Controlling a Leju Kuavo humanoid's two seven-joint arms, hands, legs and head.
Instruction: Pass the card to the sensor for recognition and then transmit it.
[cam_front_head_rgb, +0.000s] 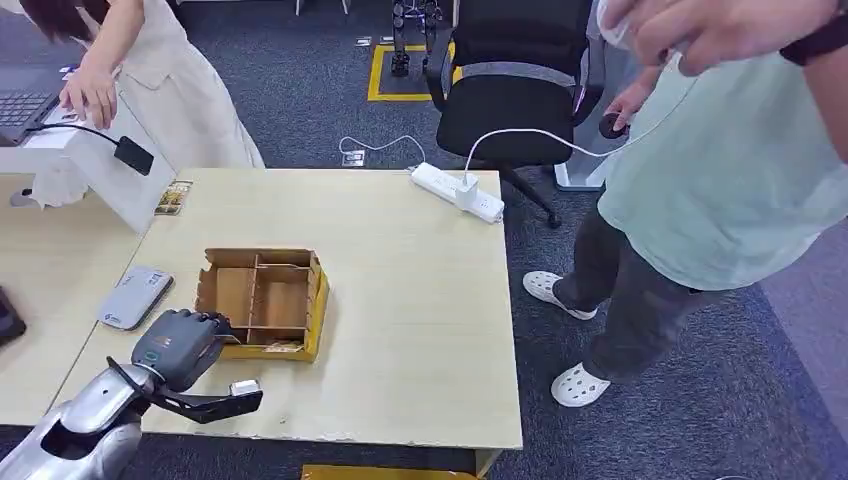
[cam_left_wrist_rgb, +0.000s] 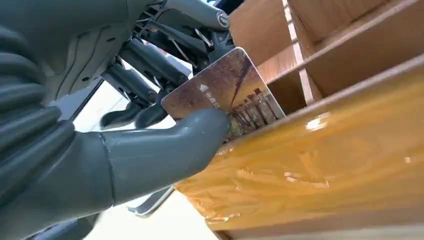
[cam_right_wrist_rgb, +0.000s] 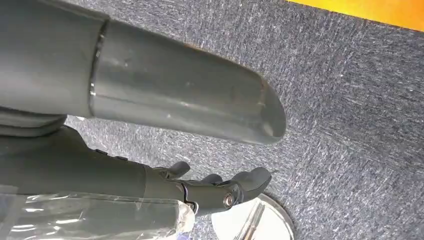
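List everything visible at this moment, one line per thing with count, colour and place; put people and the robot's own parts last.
table: one, pale wood, centre.
box: one, brown divided cardboard with yellow sides, on the table's left part.
card: one, brownish picture print, at the box's edge, pinched by the left hand.
sensor: one, grey and white, flat on the table left of the box.
power strip: one, white, at the table's far edge, with a plug in it.
chair: one, black, behind the table.
carpet: dark grey, around the table.
people: two, one in white far left, one in a pale green top at right.
left hand: grey, at the box's near corner.
right hand: dark grey, over carpet, holding nothing.
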